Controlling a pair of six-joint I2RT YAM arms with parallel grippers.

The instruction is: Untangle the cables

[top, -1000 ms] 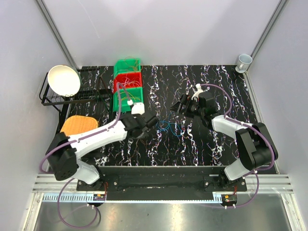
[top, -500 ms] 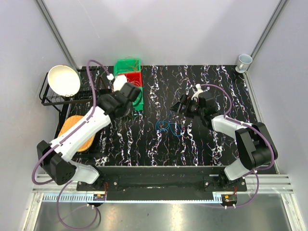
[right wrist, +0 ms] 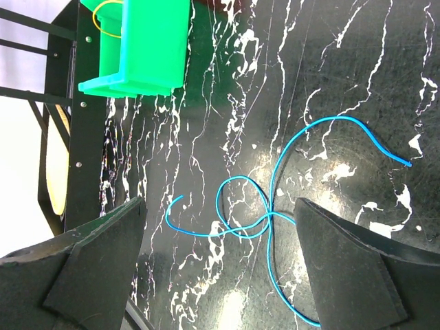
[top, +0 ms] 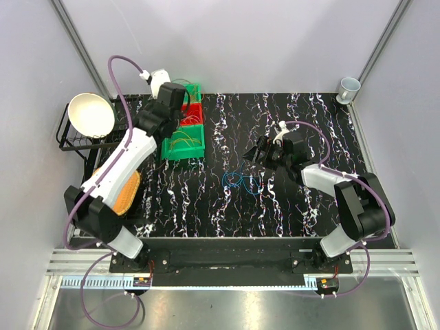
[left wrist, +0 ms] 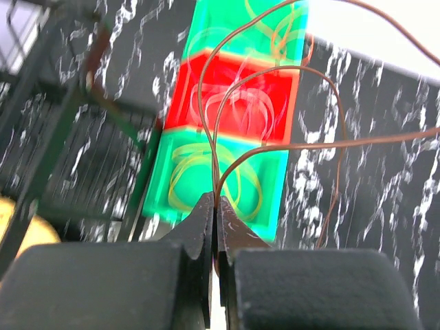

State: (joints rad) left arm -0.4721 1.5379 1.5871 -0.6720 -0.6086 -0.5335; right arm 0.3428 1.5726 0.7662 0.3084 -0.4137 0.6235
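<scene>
**Left claw pinching a brown cable at the bins, right claw wide by the blue one**

On my left wrist feed, the left gripper (left wrist: 216, 203) has its fingers pressed together on a thin brown cable (left wrist: 199, 96). The cable's loops rise from the pinch and arc across my view of the three bins in a row. The near green bin (left wrist: 271, 196) holds yellow loops (left wrist: 180, 180), the red bin (left wrist: 182, 96) holds pale ones, and the far green bin (left wrist: 206, 20) holds orange ones.

The right gripper (right wrist: 220, 203) is spread wide. A blue cable (right wrist: 269, 215) lies tangled on the black marbled table (top: 289, 206), framed between that gripper's fingers. From overhead, this claw sits just beside the blue cable, and I cannot tell whether they touch.
</scene>
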